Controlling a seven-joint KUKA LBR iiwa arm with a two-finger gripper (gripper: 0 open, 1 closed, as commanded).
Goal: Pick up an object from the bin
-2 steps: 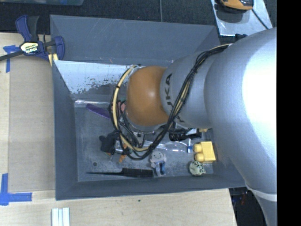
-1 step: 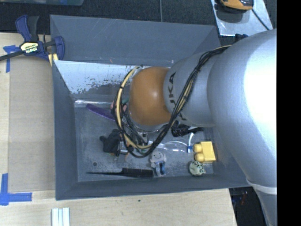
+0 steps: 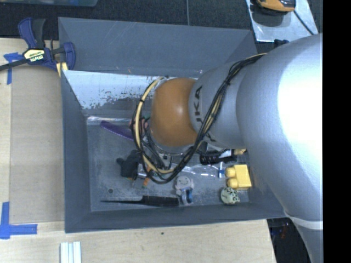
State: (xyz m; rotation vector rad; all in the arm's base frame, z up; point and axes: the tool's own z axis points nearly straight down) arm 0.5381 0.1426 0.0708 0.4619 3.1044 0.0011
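Several small things lie scattered on the floor of the grey bin, and the big silver arm stretches in from the right of the frame, bent down over the bin's middle. An orange cover at the wrist, ringed with yellow and black cables, hides most of what lies beneath it. The hand sits low under that cover, left of centre over the bin floor, and I cannot tell whether it is wide or narrow, nor whether it grips anything. Just to its left shows a black lumpy shape; whether that is a loose thing or part of the hand I cannot say. Nearest on the lower right lies a small white and blue piece, and below, along the near wall, a long black strip lies flat. A purple strip lies toward the upper left of the floor, apart from the hand. Over at the lower right, beside the arm, a yellow block sits just above a round pale yellowish lump.
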